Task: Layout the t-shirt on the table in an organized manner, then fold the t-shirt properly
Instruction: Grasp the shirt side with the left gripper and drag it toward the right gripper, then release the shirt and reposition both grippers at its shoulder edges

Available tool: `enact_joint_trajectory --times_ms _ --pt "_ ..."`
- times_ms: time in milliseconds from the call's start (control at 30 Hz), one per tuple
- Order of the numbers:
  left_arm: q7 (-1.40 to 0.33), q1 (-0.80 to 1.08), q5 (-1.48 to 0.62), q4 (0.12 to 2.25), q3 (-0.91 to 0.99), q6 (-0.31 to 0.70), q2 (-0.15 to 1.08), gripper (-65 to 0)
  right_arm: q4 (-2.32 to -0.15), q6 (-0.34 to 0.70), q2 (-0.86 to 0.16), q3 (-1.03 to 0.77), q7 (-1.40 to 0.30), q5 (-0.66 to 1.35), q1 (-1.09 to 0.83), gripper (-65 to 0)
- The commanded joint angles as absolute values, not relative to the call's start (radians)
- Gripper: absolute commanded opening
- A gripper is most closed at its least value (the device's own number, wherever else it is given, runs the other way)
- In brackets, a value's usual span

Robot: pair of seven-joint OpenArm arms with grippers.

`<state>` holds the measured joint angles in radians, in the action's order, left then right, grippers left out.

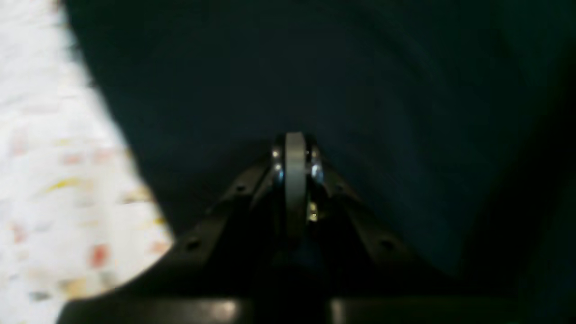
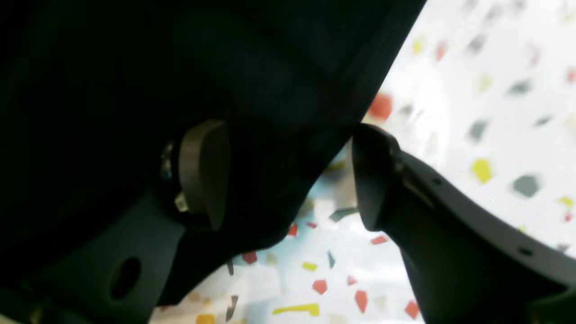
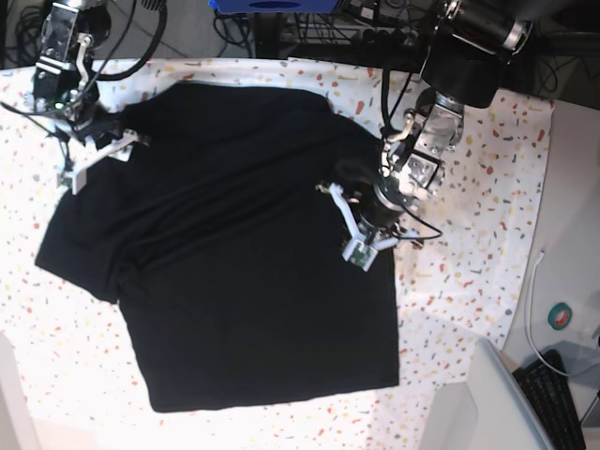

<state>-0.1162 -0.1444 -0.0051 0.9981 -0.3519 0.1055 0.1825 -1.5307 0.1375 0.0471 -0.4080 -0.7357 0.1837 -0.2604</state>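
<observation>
The black t-shirt [image 3: 234,262] lies spread over the speckled table [image 3: 469,234], its hem toward the near edge and one sleeve out at the left. At the shirt's right shoulder edge, my left gripper [image 3: 352,225] is shut; in the left wrist view its fingertips [image 1: 294,148] are pressed together where the dark t-shirt [image 1: 360,90] gathers at them. My right gripper [image 3: 94,159] stands open at the shirt's far left shoulder. Up close, the right gripper [image 2: 288,180] has its jaws wide apart, with an edge of the t-shirt [image 2: 180,67] lying beneath them.
A plain grey side surface at the right holds a tape roll [image 3: 561,317], a keyboard [image 3: 553,384] and a thin cable [image 3: 532,281]. Cables and equipment crowd the far edge. Bare speckled table [image 2: 495,112] shows beside the shirt on both sides.
</observation>
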Motion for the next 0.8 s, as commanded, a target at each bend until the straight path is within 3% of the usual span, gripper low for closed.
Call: enact_joint_trajectory --times_ms 0,100,133,167,300,533,767 --pt "-0.097 -0.157 -0.008 1.001 -0.366 0.093 0.2 -65.0 -1.54 0.136 0.039 -0.412 -0.72 0.189 -0.254 -26.6" --pt "-0.096 -0.131 -0.01 0.987 -0.384 0.093 0.214 -65.0 -1.515 0.136 0.039 -0.412 -0.72 0.188 -0.243 -27.9" --pt "-0.094 -0.12 -0.01 0.989 -0.383 0.093 0.228 -65.0 -1.494 0.136 0.038 -0.414 -0.72 0.188 -0.231 -31.2" --pt "-0.094 -0.113 -0.01 0.992 -0.386 0.093 0.234 -65.0 -1.468 0.136 0.027 -0.414 -0.72 0.188 -0.22 -35.9" --pt "-0.094 -0.07 -0.012 1.009 -0.381 0.093 0.292 -65.0 -1.366 0.136 -0.039 -0.414 -0.719 0.188 -0.134 -65.0" --pt "-0.099 0.074 -0.015 1.193 -0.381 0.091 0.334 -65.0 -1.265 0.136 -0.15 -0.404 -0.72 0.188 0.085 -65.0" --pt "-0.18 0.14 -0.021 1.353 -0.381 0.09 0.255 -65.0 -1.063 0.136 -0.251 -0.403 -0.719 0.186 0.377 -65.0"
